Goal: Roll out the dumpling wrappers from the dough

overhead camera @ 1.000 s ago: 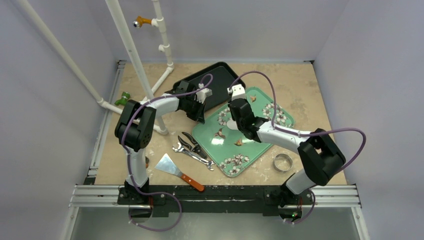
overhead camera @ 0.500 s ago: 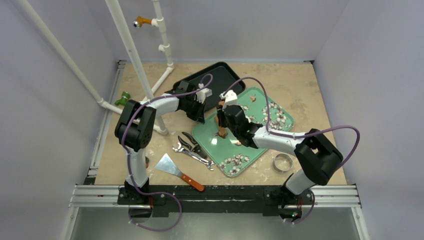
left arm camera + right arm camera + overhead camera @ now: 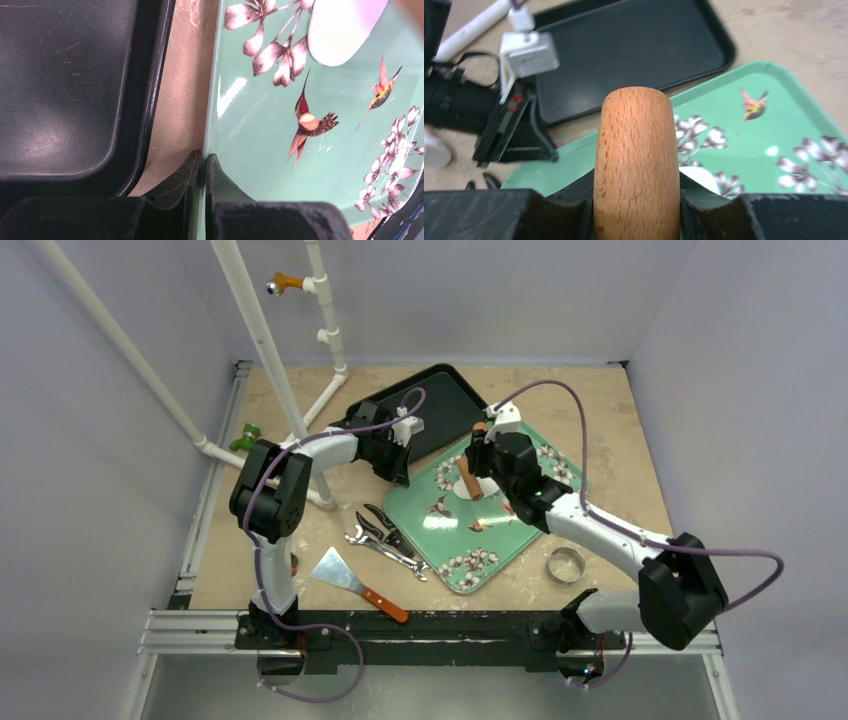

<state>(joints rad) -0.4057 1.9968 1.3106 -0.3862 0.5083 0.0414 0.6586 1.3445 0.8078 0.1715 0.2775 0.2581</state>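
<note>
A thin white dumpling wrapper lies flat on the green bird-and-blossom tray. My right gripper is shut on a wooden rolling pin, which points down at the wrapper. In the right wrist view the pin fills the space between the fingers of the right gripper, and a sliver of the wrapper shows beside it. My left gripper is shut on the tray's left rim, and in the top view that left gripper sits at the tray's far-left edge.
A black tray lies behind the green one. Pliers and a wrench and a scraper with a wooden handle lie left of the tray. A metal ring cutter sits at the front right. White pipes stand at the back left.
My right arm swung the rolling pin left over the tray, then back right and up. The left arm and the tray stayed still.
</note>
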